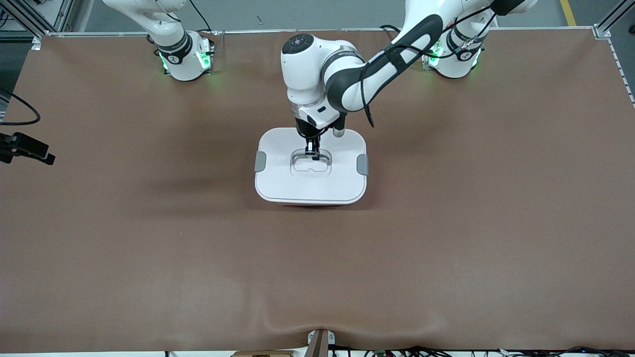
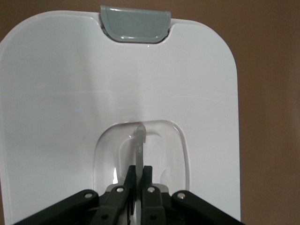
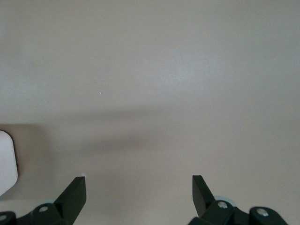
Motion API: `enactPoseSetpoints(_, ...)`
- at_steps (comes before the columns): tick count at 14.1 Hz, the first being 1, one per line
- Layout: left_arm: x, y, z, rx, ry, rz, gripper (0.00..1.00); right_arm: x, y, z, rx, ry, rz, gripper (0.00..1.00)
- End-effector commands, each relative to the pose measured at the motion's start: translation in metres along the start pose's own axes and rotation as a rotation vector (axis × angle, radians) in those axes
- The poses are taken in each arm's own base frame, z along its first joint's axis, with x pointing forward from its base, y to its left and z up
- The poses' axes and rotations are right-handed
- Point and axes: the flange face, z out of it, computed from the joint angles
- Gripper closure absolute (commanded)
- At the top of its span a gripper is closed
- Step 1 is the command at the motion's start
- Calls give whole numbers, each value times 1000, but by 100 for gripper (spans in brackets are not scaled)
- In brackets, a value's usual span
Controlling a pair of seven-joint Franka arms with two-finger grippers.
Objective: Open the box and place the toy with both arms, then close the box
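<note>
One rounded-rectangular pale plastic box (image 1: 310,196), its pink base showing only as a thin strip under the lid.
One white lid (image 1: 278,171) on that box.
Two grey side clips (image 1: 260,161), one at each short end of the lid.
One clear recessed handle (image 1: 310,164) at the lid's centre.
Two white robot arms (image 1: 347,79) with black joints.
Two round bases with green lights (image 1: 186,62).
One brown table covering (image 1: 446,238).

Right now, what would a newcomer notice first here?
The box at the table's middle, white lid on. The left gripper is down in the lid's recess, fingers shut on the clear handle. The right gripper waits open, at the left edge of the front view.
</note>
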Motion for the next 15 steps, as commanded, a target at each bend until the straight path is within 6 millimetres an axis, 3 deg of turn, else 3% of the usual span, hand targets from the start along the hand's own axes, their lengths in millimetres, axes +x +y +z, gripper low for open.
enactPoseSetpoints(1,-3,-21,23,-48,53,-251,100,4,-3,-2,-35,-6,-17,0)
enactPoseSetpoints(3,-3,-24,24,-46,58,-242,98,7,-15,-1,-86,-6,-42,0)
enactPoseSetpoints(4,-1,-23,24,-46,71,-242,90,7,-15,-1,-80,-7,-38,0)
enactPoseSetpoints(8,4,-23,20,-52,113,-238,87,7,-11,0,-72,-16,-35,0)
enactPoseSetpoints(9,4,-22,19,-53,112,-237,73,6,-12,0,-50,-15,-32,0)
enactPoseSetpoints(11,6,-15,11,-63,106,-238,62,6,-1,0,0,-10,-8,0)
enactPoseSetpoints(13,9,-11,4,-63,114,-204,13,5,0,0,2,-10,-11,0)
enactPoseSetpoints(14,10,-7,-1,-62,115,-183,0,5,-1,-3,1,-6,-12,0)
enactPoseSetpoints(15,14,0,-9,-65,114,-163,0,5,-2,-5,-2,-1,-14,0)
